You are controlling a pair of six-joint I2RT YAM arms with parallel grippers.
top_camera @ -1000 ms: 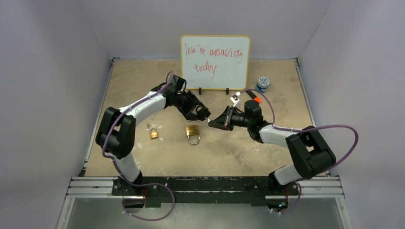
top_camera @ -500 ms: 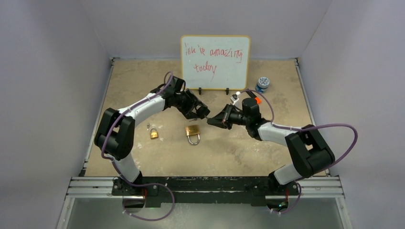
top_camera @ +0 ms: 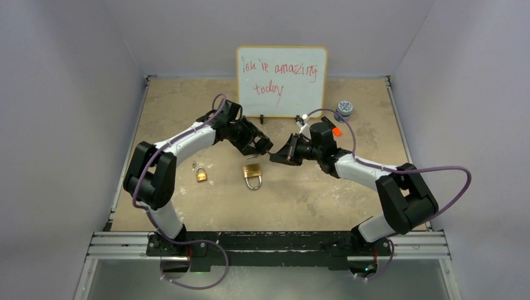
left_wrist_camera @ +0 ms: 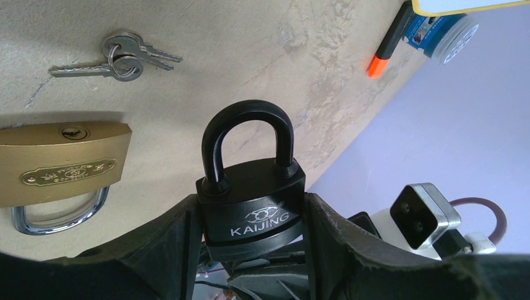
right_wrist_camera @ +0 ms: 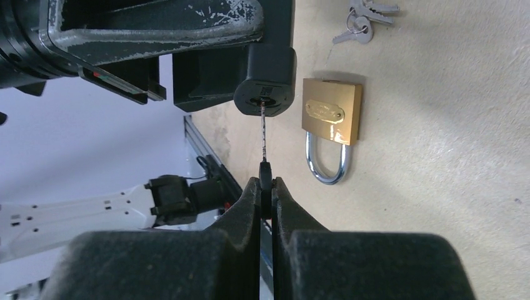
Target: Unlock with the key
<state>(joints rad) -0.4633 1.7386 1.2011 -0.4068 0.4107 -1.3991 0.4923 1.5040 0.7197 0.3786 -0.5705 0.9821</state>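
**Lock meets key at mid-desk.** The black padlock (left_wrist_camera: 253, 209), stamped KAIJING and with both legs of its shackle seated in the body, is held over the middle of the sandy desk (top_camera: 300, 200). Your left pincer (top_camera: 265, 149) clamps it by its flanks. Its keyhole end faces your right arm, and the thin silver key (right_wrist_camera: 264, 134) meets that keyhole with its tip. How deep the tip sits cannot be told. Your right pincer (right_wrist_camera: 266, 187) is pressed together on the key's dark head, with the blade in line with the lock.

Seen from overhead, a large brass padlock (top_camera: 252, 172) with a steel shackle lies flat on the desk at 7 o'clock from where the pincers meet, close by. A small brass padlock (top_camera: 201, 174) lies at 8 o'clock, well apart from the large one. In the left wrist view, a ring of spare silver keys (left_wrist_camera: 119, 56) lies just beyond the large brass padlock. At 12 o'clock a white board (top_camera: 281, 72) with red handwriting stands upright. At 2 o'clock are an orange-capped marker (top_camera: 335, 131) and a blue-and-white round tub (top_camera: 343, 110).
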